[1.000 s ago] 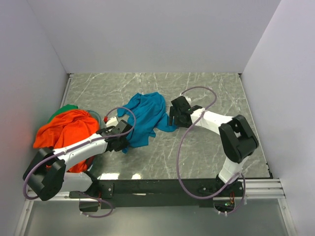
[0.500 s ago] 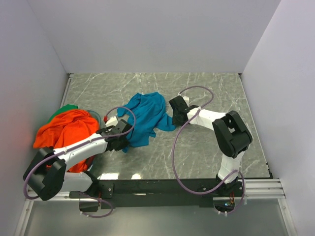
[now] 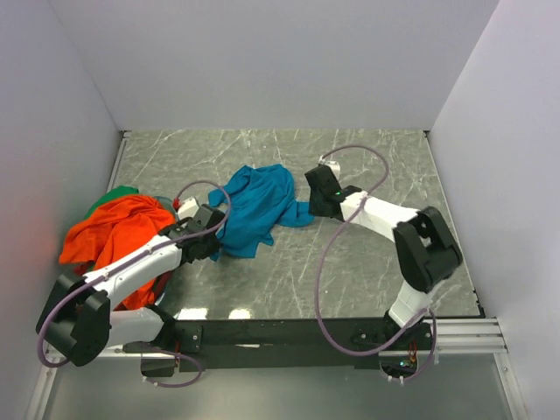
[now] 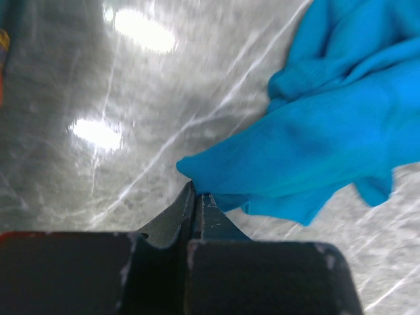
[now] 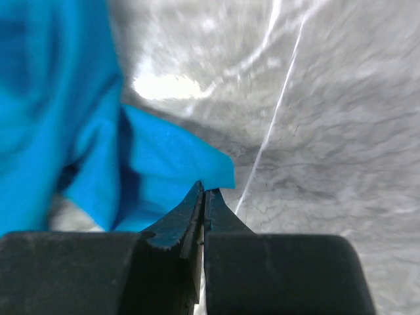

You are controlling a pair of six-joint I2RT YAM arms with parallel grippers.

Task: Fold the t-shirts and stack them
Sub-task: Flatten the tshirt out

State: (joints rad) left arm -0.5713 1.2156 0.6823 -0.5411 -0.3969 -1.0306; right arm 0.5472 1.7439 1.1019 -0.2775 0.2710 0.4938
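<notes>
Teal t-shirt (image 3: 258, 208) | left gripper (image 4: 197, 194) pinching edge | right gripper (image 5: 202, 192) pinching corner | arms outstretched

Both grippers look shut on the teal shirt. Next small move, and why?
Probably raise both a little and draw them apart: the left gripper and right gripper each pinch a corner of the teal t-shirt, which lies crumpled on the table and needs spreading before folding.

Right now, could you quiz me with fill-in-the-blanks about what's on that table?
The left end effector and right end effector each pinch the teal t-shirt, crumpled and not yet ___. The orange t-shirt is heaped on the ___ side of the table. Green cloth peeks out at the edge of the ___ heap.
Missing: folded; left; orange.
</notes>
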